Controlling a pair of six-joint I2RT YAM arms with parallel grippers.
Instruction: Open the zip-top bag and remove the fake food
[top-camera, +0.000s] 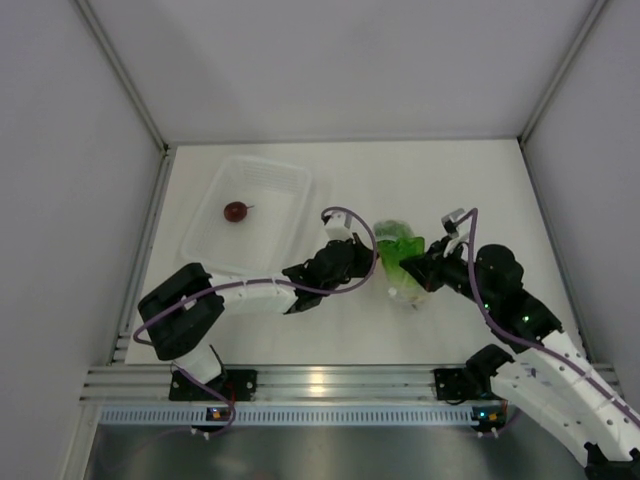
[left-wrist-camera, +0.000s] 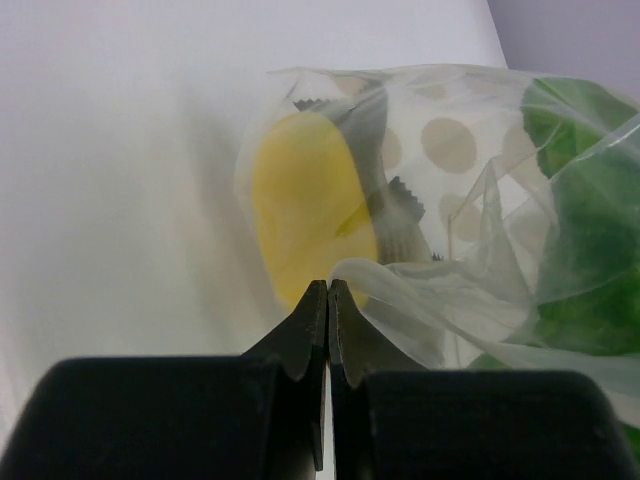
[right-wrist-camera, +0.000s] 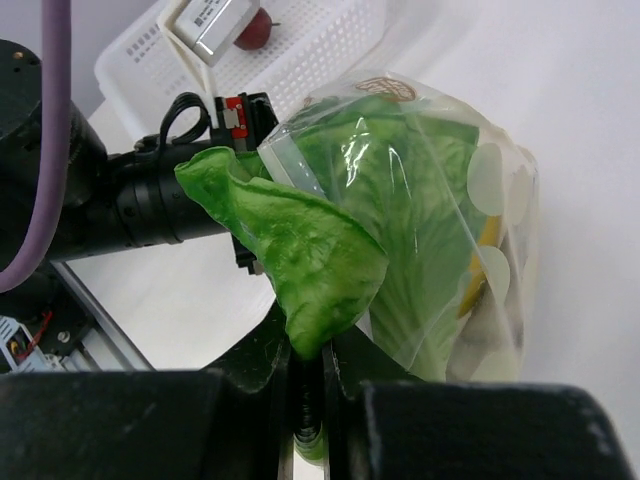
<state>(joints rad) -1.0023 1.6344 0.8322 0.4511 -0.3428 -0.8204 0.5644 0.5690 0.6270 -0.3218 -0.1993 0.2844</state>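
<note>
Green lettuce (right-wrist-camera: 320, 260) is sticking partly out of the bag (right-wrist-camera: 490, 180). Our right hand (right-wrist-camera: 314, 365) is clamping the leaf's free edge, jaws pressed together on it. We are gripping there because that edge is the part lying outside the plastic, so a pull away should slide the leaf out through the mouth.

Our left hand (left-wrist-camera: 328, 292) is gripping from the opposite side. Its jaws are together on what looks like a fold of the bag's clear film near the mouth. We are judging that it is anchoring the bag so the bag is not dragged along with the leaf.

The bag is standing on the white surface (top-camera: 330, 330) between the two hands, near the middle, with its dotted wall bulging. A yellow piece (left-wrist-camera: 305, 215) is lying inside, against the wall nearest the left hand.

A red fruit (top-camera: 236, 211) is sitting in the clear tray (top-camera: 295, 185) to the left, well apart from the bag. We are judging that the bag is open and the emptying is partly done, with the lettuce being the piece in hand.
</note>
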